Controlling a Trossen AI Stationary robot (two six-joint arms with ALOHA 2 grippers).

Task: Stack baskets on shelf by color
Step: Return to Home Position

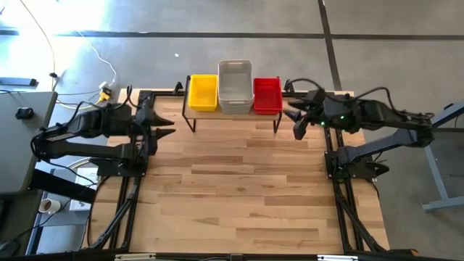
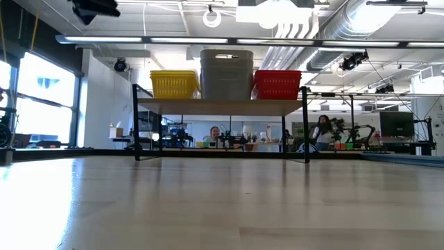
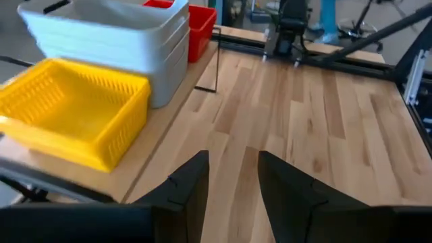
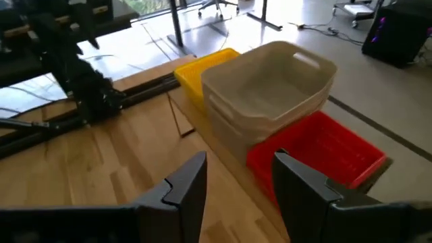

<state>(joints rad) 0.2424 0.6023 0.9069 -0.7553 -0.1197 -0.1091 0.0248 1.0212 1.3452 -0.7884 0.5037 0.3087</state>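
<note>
On the shelf (image 1: 232, 117) at the table's far edge stand three basket stacks side by side: yellow (image 1: 203, 93) on the left, grey-white (image 1: 235, 87) in the middle and tallest, red (image 1: 267, 95) on the right. They show the same way in the low view: yellow (image 2: 174, 84), grey-white (image 2: 226, 73), red (image 2: 278, 84). My left gripper (image 1: 168, 127) hovers open left of the shelf, nothing between its fingers (image 3: 233, 185). My right gripper (image 1: 296, 119) hovers open right of the shelf, also empty (image 4: 239, 185).
The shelf's thin black legs (image 1: 192, 123) stand on the wooden tabletop (image 1: 239, 188), which spreads bare toward the near edge. Black frame rails (image 1: 123, 210) run along both table sides. People sit in the room behind (image 2: 214, 133).
</note>
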